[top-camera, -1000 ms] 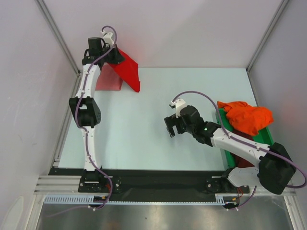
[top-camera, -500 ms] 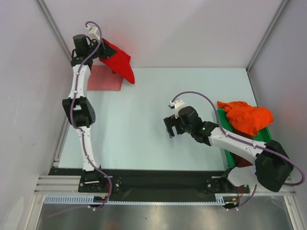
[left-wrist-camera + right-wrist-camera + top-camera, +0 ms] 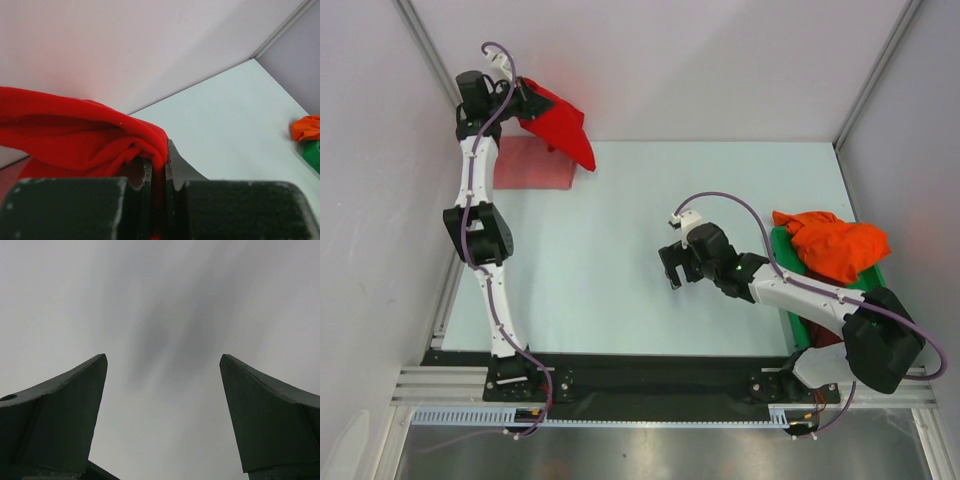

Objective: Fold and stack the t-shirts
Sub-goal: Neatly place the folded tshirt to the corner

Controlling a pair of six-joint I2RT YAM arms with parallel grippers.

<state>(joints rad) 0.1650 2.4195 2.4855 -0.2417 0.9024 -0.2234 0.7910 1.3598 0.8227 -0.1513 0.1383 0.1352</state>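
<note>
My left gripper (image 3: 525, 100) is shut on the bright red t-shirt (image 3: 560, 128) and holds it in the air at the table's far left corner. In the left wrist view the red cloth (image 3: 75, 132) is pinched between the jaws (image 3: 157, 167). A folded salmon-pink t-shirt (image 3: 532, 163) lies flat on the table below it. The orange t-shirt (image 3: 835, 245) is bunched on top of the green bin (image 3: 870, 285) at the right, also in the left wrist view (image 3: 306, 127). My right gripper (image 3: 672, 270) is open and empty over the middle of the table (image 3: 162, 405). A maroon t-shirt shows in the green bin, under the orange one.
White walls with metal posts close the table at the back and both sides. The black rail with both arm bases runs along the near edge (image 3: 650, 375).
My left gripper has carried the red t-shirt up and left, towards the far left corner above the salmon-pink one. The right gripper has hardly moved.
</note>
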